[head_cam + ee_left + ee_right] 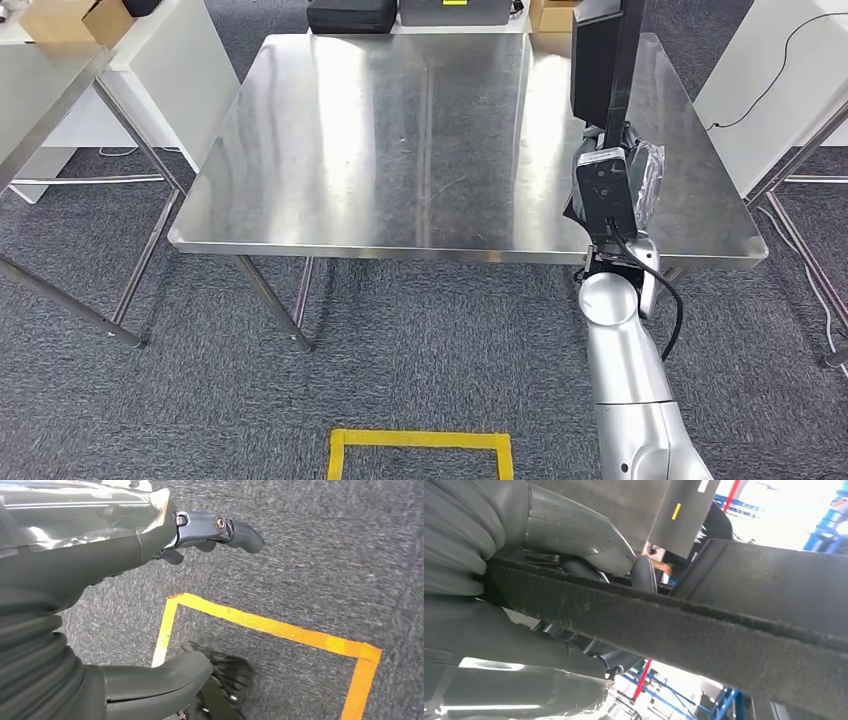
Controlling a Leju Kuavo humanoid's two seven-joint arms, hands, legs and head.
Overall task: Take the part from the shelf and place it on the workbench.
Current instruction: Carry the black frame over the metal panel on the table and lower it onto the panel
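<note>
The part (pixel 603 60) is a flat black panel standing upright over the right side of the steel workbench (pixel 400 150). My right hand (pixel 608 185) grips its lower end, just above the tabletop near the front right edge. In the right wrist view the thumb (pixel 574 535) and fingers clamp the panel's felt-like black edge (pixel 724 630). My left hand (pixel 75 580) hangs over the carpet, its thumb (pixel 165 680) and fingers (pixel 235 530) spread apart with nothing between them.
Another steel table (pixel 50 90) stands at the left and a white bench (pixel 180 60) behind it. Cardboard boxes (pixel 550 15) and a black case (pixel 350 15) sit beyond the workbench's far edge. Yellow tape (pixel 420 445) marks the grey carpet in front of it. A cable (pixel 780 60) runs at the right.
</note>
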